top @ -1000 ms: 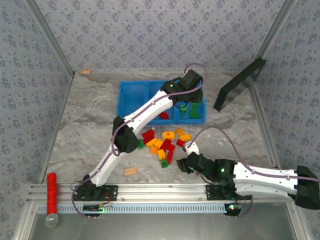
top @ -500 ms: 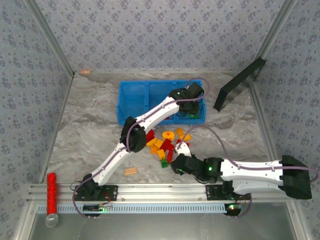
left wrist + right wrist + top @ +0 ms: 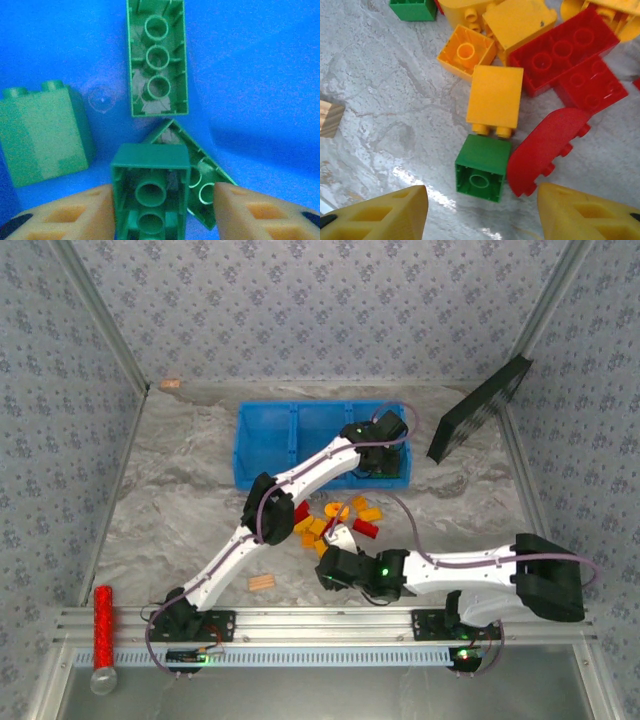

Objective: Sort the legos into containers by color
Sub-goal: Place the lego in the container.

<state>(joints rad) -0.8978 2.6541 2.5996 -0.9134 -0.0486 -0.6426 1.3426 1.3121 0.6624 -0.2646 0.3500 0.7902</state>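
Left hand (image 3: 163,192) down in the right-end compartment of the bin (image 3: 265,430). Jaws parted, a green brick (image 3: 150,175) between them, against one finger with a gap at the other. Three more green ones lie on the blue floor around it (among them a long brick (image 3: 157,60), hollow side up). Right hand (image 3: 481,192) hangs wide open over the loose pile (image 3: 345,520) on the desk (image 3: 170,500) — a small green brick (image 3: 482,167) right under the gap, touching a yellow brick (image 3: 495,100) and a red curved piece (image 3: 545,150).
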